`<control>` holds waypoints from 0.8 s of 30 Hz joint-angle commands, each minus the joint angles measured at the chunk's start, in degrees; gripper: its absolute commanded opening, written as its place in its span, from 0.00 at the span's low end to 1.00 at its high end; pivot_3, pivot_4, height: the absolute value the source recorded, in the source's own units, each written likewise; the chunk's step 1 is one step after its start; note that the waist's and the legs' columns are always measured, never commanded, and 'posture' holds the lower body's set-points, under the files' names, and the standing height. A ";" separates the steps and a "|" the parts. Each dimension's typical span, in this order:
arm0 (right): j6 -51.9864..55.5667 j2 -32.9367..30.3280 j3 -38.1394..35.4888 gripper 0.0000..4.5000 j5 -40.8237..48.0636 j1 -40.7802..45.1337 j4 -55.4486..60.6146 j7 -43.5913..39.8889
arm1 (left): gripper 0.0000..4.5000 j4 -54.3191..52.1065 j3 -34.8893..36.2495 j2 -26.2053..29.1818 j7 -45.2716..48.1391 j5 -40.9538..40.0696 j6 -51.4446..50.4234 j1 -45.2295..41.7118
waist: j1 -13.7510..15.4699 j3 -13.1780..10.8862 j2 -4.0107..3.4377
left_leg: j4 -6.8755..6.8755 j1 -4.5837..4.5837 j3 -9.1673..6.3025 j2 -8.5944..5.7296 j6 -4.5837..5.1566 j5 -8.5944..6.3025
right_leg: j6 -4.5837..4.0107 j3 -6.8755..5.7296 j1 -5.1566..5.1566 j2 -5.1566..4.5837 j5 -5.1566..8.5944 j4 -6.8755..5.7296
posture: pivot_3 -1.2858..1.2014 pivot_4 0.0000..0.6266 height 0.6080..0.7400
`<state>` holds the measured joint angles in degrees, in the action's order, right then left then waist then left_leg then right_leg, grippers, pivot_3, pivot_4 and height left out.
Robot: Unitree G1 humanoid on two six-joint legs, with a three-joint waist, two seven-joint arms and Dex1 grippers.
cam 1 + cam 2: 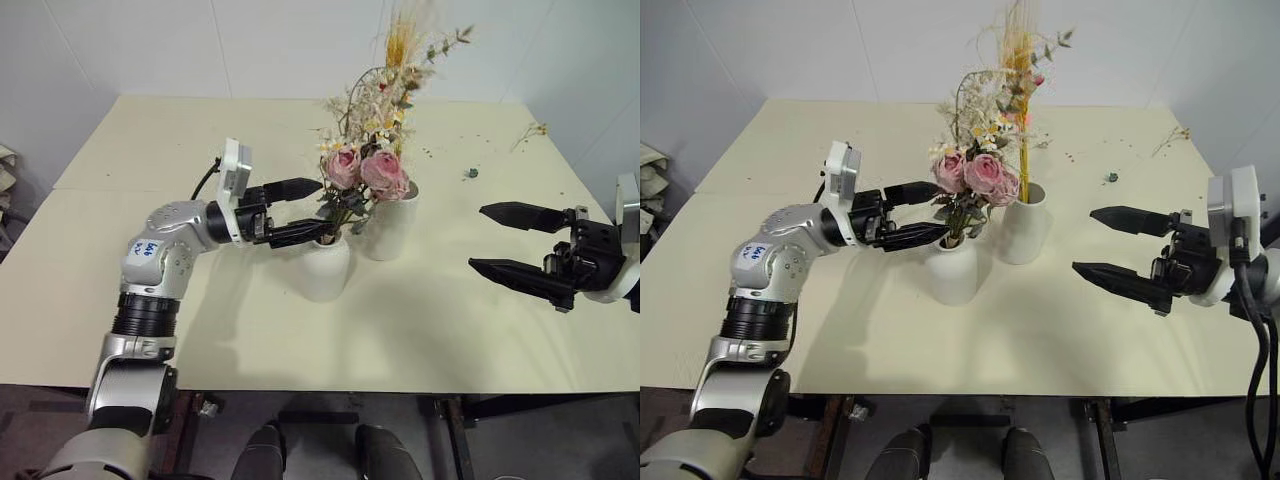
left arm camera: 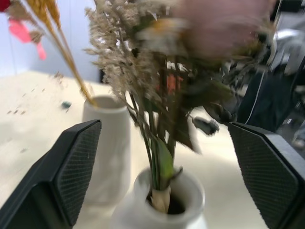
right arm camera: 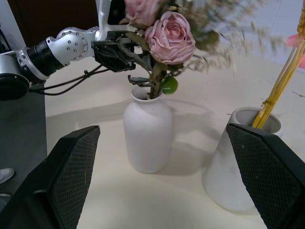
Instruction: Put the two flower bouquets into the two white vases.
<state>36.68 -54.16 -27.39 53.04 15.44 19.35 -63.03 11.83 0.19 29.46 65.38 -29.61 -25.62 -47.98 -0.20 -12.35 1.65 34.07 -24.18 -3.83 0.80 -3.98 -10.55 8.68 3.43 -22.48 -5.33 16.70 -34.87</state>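
Note:
The dusty-pink rose bouquet point(image 1: 362, 170) stands with its stems in the short rounded white vase point(image 1: 325, 268) at the table's middle. My left gripper point(image 1: 326, 208) is open, above the vase's neck, one black finger point(image 2: 71, 176) on each side of the stems point(image 2: 159, 162) and apart from them. Just right of it, the taller white vase point(image 1: 388, 225) holds the slim yellow-orange bouquet point(image 1: 402, 60). My right gripper point(image 1: 478, 238) hangs open and empty above the table, to the right of both vases. From the right wrist I see both vases point(image 3: 147, 133) point(image 3: 238, 162) side by side.
The cream table point(image 1: 150, 160) reaches to a white wall behind. A loose dried sprig point(image 1: 530, 130) and a small dark scrap point(image 1: 470, 172) lie at the back right. The table's front edge point(image 1: 400, 388) runs beneath the left arm.

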 commanded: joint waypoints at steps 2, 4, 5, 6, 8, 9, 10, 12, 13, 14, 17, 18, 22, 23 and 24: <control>-1.22 -1.60 -1.89 1.00 -0.40 -0.11 -0.16 -1.14 | 1.00 2.12 -0.70 5.23 1.70 6.16 5.81 -1.76 | -0.01 0.00 0.00 | -0.03 0.00 0.00 0.01 0.00 0.00 | -0.03 0.00 -0.01 0.00 0.01 0.01 | 0.52 0.24 1.00; -1.36 -2.17 -2.17 1.00 -0.96 -0.87 -0.46 -1.71 | 1.00 5.62 -0.20 7.76 1.49 8.91 9.00 -2.56 | -0.06 0.00 0.00 | -0.04 0.00 0.00 0.01 0.00 0.00 | -0.03 0.00 -0.02 0.00 0.02 0.01 | 0.52 0.24 1.00; -1.51 -2.42 -2.32 1.00 -1.18 -1.23 -0.71 -2.06 | 1.00 6.89 0.02 8.45 1.43 9.65 10.08 -2.91 | -0.08 0.00 0.00 | -0.05 0.00 0.00 0.01 0.01 -0.01 | -0.04 0.00 -0.02 0.00 0.02 0.02 | 0.52 0.24 1.00; -1.57 -2.62 -2.36 1.00 -1.31 -1.46 -0.81 -2.28 | 1.00 8.32 0.88 8.58 1.31 9.52 11.27 -3.41 | -0.04 0.00 0.00 | -0.05 0.00 0.00 0.02 0.01 -0.01 | -0.06 0.00 -0.03 0.01 0.03 0.01 | 0.52 0.24 1.00; -1.69 -3.20 -2.88 1.00 -1.69 -2.12 -1.47 -2.99 | 1.00 11.76 3.14 10.20 0.70 9.63 13.05 -3.86 | -0.01 0.00 0.00 | -0.07 -0.01 0.00 0.02 0.01 -0.01 | -0.07 -0.01 -0.04 0.00 0.04 0.01 | 0.52 0.24 1.00; -1.79 -3.55 -3.31 1.00 -2.01 -2.47 -2.11 -3.53 | 1.00 13.26 4.13 11.14 1.87 9.29 14.17 -3.75 | -0.01 0.00 0.00 | -0.07 -0.01 0.00 0.02 0.01 -0.01 | -0.06 -0.01 -0.04 -0.01 0.03 0.02 | 0.52 0.24 1.00; -1.91 -3.97 -3.76 1.00 -2.38 -2.83 -2.85 -4.11 | 1.00 14.47 4.99 11.84 3.62 8.57 15.14 -3.55 | -0.06 0.00 0.00 | -0.07 -0.01 0.00 0.02 0.02 -0.01 | -0.06 -0.01 -0.04 -0.01 0.03 0.02 | 0.52 0.24 1.00; -2.31 -4.80 -4.30 1.00 -3.28 -3.23 -4.43 -5.04 | 1.00 17.85 5.13 13.40 5.76 9.15 16.48 -3.78 | -0.13 0.00 -0.01 | -0.09 -0.02 0.01 0.02 0.03 -0.02 | -0.06 -0.01 -0.05 -0.01 0.04 0.03 | 0.52 0.24 1.00; -2.57 -5.13 -4.33 1.00 -3.78 -3.18 -5.18 -5.27 | 1.00 19.87 5.27 13.80 6.51 9.46 17.30 -4.12 | -0.08 0.00 -0.01 | -0.12 -0.01 0.01 0.02 0.03 -0.02 | -0.07 -0.01 -0.06 -0.01 0.04 0.03 | 0.52 0.24 1.00; -2.75 -5.31 -4.34 1.00 -4.18 -3.07 -5.72 -5.40 | 1.00 21.42 5.35 13.96 7.44 9.56 18.10 -4.40 | -0.05 0.00 -0.01 | -0.13 0.00 0.01 0.02 0.03 -0.02 | -0.07 -0.02 -0.06 -0.01 0.04 0.03 | 0.52 0.24 1.00; -2.39 -5.11 -4.38 1.00 -4.13 -2.99 -5.51 -4.92 | 1.00 24.05 5.52 13.58 10.86 8.90 19.92 -4.80 | -0.01 0.00 -0.01 | -0.12 0.00 0.01 0.03 0.03 -0.02 | -0.07 -0.04 -0.06 -0.01 0.04 0.02 | 0.52 0.24 1.00; -2.07 -4.81 -4.48 1.00 -3.84 -3.33 -4.76 -4.61 | 1.00 24.33 6.03 13.21 11.29 8.46 20.75 -4.84 | 0.04 0.00 -0.01 | -0.12 -0.02 0.01 0.02 0.03 -0.02 | -0.07 -0.04 -0.06 -0.01 0.04 0.02 | 0.52 0.24 1.00; -1.27 -3.85 -6.07 1.00 -2.95 -5.96 -1.77 -3.56 | 1.00 24.73 10.26 11.77 14.30 4.12 23.07 -4.85 | 0.08 0.00 0.00 | -0.12 -0.03 0.00 0.03 0.03 -0.02 | -0.06 -0.05 -0.06 -0.02 0.04 0.02 | 0.52 0.24 1.00; -1.05 -3.70 -6.66 1.00 -2.64 -6.72 -1.08 -3.22 | 1.00 25.19 10.92 11.83 14.31 3.87 23.26 -4.86 | 0.07 0.00 0.00 | -0.12 -0.03 0.00 0.03 0.03 -0.02 | -0.06 -0.05 -0.06 -0.02 0.04 0.01 | 0.52 0.24 1.00; -0.80 -3.54 -7.27 1.00 -2.31 -7.46 -0.39 -2.85 | 1.00 25.81 11.47 12.05 14.48 3.77 23.49 -4.86 | 0.07 0.00 -0.01 | -0.13 -0.03 0.00 0.03 0.03 -0.02 | -0.06 -0.05 -0.06 -0.01 0.04 0.01 | 0.52 0.24 1.00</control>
<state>35.55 -57.84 -31.06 49.08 8.46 16.63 -66.52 37.14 9.21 40.67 79.19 -24.06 -3.26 -51.34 -0.14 -12.35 1.64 33.94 -24.21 -3.82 0.83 -3.95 -10.57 8.62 3.39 -22.54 -5.35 16.74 -34.87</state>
